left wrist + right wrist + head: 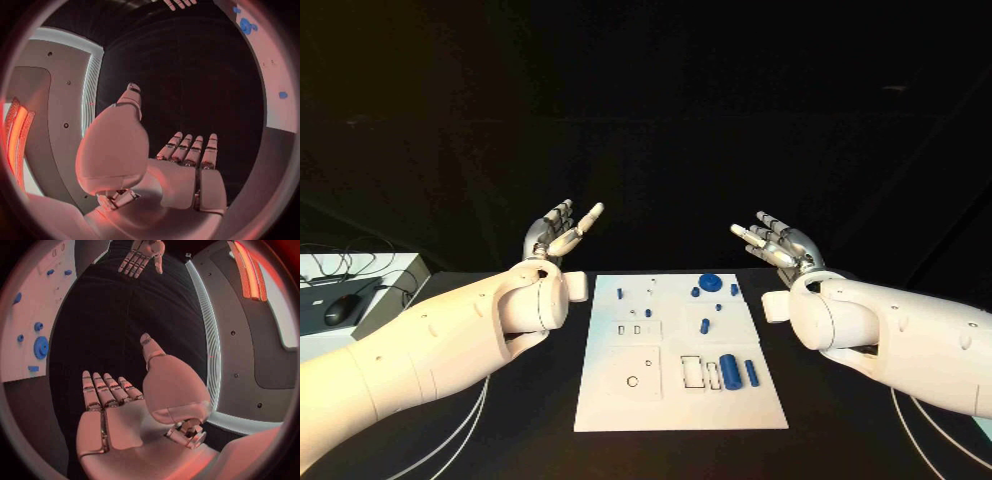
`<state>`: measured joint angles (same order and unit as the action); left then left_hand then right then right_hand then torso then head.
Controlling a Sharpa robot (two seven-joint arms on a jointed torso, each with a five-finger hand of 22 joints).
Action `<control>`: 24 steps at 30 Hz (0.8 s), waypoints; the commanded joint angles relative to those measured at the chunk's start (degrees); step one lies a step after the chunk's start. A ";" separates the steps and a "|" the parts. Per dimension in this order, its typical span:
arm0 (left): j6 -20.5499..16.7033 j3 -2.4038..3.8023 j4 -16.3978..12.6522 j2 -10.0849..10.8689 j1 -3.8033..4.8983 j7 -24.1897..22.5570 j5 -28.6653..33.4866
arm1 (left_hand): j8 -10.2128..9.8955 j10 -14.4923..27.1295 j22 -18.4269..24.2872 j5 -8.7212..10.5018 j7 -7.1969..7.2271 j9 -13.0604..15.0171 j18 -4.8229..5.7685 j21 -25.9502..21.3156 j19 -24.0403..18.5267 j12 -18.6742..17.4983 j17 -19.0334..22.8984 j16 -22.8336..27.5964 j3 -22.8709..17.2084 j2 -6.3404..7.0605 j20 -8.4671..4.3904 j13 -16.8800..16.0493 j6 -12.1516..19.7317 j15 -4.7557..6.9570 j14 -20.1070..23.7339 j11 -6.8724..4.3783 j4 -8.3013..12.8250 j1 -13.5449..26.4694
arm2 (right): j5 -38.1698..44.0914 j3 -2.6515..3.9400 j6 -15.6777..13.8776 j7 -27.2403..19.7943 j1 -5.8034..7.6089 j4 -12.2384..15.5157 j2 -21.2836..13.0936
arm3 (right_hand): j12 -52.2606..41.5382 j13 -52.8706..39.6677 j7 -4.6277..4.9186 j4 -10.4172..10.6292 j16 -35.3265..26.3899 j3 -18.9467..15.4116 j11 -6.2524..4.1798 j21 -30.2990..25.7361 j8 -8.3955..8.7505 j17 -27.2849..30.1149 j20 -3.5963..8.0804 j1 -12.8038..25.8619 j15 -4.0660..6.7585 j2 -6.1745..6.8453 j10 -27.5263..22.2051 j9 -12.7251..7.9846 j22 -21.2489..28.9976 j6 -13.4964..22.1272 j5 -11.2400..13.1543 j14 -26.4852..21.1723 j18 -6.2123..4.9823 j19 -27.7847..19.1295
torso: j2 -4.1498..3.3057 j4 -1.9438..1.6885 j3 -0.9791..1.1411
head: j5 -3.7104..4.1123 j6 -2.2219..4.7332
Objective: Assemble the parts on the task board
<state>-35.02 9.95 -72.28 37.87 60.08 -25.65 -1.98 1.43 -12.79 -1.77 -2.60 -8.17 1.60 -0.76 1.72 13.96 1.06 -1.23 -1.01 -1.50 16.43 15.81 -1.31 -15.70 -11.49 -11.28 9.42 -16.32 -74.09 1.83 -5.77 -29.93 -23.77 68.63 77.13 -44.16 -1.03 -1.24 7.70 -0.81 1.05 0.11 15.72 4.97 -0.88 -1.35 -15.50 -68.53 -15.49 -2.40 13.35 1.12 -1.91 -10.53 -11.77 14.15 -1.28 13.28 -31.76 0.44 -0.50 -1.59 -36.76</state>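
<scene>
The task board (678,400) lies in the lower middle of the head view, a white plate on the black table (516,430), with the two arms coming in on either side of it. Both hands are raised beyond the board's far edge, in the middle band of the frame. The left hand (560,236) sits left of centre with its fingers stretched out and apart, holding nothing; the right hand (776,245) mirrors it right of centre, also spread and holding nothing. The wrist views agree — each shows its own palm flat, fingers extended side by side and the thumb standing away from them.

The parts are all on the board. Near its upper edge lies a round blue disc (711,282), with smaller blue pieces around it (one (733,290) just to its right, another (695,292) to its lower left). A short blue peg (705,325) lies near the board's middle. Toward the lower right lie a thick blue cylinder (728,368) and, just beside it, a thinner blue rod (751,373). At the left edge of the frame, well apart from the board, a dark mouse (341,311) rests on a white surface.
</scene>
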 commanded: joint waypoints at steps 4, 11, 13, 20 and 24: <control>6.11 0.63 1.35 -0.71 0.02 1.69 -2.39 | 0.38 -1.95 -0.17 -0.44 -1.15 0.19 0.66 0.33 0.77 0.47 -0.24 -0.54 -0.30 0.38 0.77 -0.18 -2.03 -1.50 -1.93 0.63 -0.87 -2.92 | 3.69 -1.28 13.97 4.46 2.05 -3.30 0.28 | -0.69 -0.50 9.02 -4.26 0.75 0.28 -0.05 1.85 -0.72 -0.49 -0.42 -6.37 0.25 -0.10 6.93 0.50 -0.51 -6.18 0.08 7.09 -2.25 4.12 | 0.00 0.01 0.00 | -0.01 0.00; 11.42 0.62 1.62 0.17 -1.00 1.07 -2.65 | 2.11 -24.33 -3.72 -0.20 -2.54 1.15 -5.09 7.98 27.85 2.05 -1.80 -3.40 -6.81 -6.45 -1.45 -1.33 -18.40 -0.53 -28.03 3.31 -0.04 -4.30 | 21.26 -1.76 9.98 2.27 2.70 -5.81 0.23 | -1.93 -1.51 6.80 -8.90 2.42 1.95 -3.51 10.05 -1.89 -1.82 2.42 -10.93 4.37 -0.30 30.85 1.47 -2.45 -24.02 0.10 36.93 -4.65 26.31 | -0.11 -0.01 -0.06 | 0.62 -1.64; 12.18 0.62 1.61 0.39 -1.15 1.09 -3.20 | 2.80 -33.10 -4.42 -0.26 -2.68 1.51 -6.99 10.22 32.49 2.52 -2.76 -5.50 -6.92 -7.99 -2.35 -1.75 -24.34 1.04 -41.40 2.01 0.77 -4.49 | 25.62 -1.76 8.72 2.45 2.68 -6.10 0.26 | -1.83 -1.95 5.86 -9.78 2.49 2.77 -4.73 11.28 -1.97 -1.94 3.78 -11.27 5.77 -0.42 40.02 1.66 -2.61 -30.67 0.01 44.69 -4.69 30.31 | -0.09 0.00 -0.08 | 0.71 -1.75; 13.99 0.61 -0.10 1.98 -1.47 2.34 -6.68 | 4.11 -51.75 -5.69 -0.15 -1.78 2.09 -9.24 14.96 43.20 2.80 -3.87 -7.98 -4.98 -11.55 -5.21 -2.13 -42.77 5.60 -55.93 -1.70 5.61 -4.91 | 43.19 -1.74 5.28 4.53 2.33 -7.96 0.75 | -2.60 -2.12 3.19 -12.48 4.57 8.09 -8.42 15.25 -3.09 -2.88 8.58 -10.70 10.66 -0.38 52.35 2.62 -3.87 -47.84 -1.10 56.85 -4.61 39.13 | -0.45 -0.12 -0.16 | 1.37 -2.20; 14.72 0.62 -2.87 3.75 -1.73 3.06 -9.25 | 3.86 -55.41 -6.76 -0.28 -1.18 2.12 -9.56 17.63 47.80 2.49 -5.30 -10.25 -5.39 -12.83 -7.30 -2.12 -45.13 7.81 -61.95 -3.14 8.12 -7.30 | 50.81 -1.72 3.91 6.70 2.17 -8.54 1.12 | -2.31 -2.14 1.83 -13.11 6.68 8.10 -10.30 20.55 -3.08 -4.04 12.49 -10.25 13.82 0.83 56.84 2.79 -6.58 -51.01 -1.06 65.55 -4.19 45.08 | -1.59 -0.45 -0.14 | 1.72 -1.96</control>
<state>-23.50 10.54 -74.43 41.37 58.49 -23.35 -7.39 5.52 -67.84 -8.46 -2.95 -9.37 3.77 -10.17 19.18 61.36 3.68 -6.46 -11.14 -6.89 3.55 8.53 -3.52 -60.55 -3.77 -72.83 6.34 -8.45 -81.02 40.10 -7.51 -23.29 -19.11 70.87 68.66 -43.22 -3.09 -3.16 11.56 -12.24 5.15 6.34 8.53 19.15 -3.44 -4.05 -8.01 -78.59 -6.22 -2.55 59.89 3.38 -5.69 -51.76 -12.20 65.50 -4.42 48.55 -32.52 0.24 -0.65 -0.07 -38.87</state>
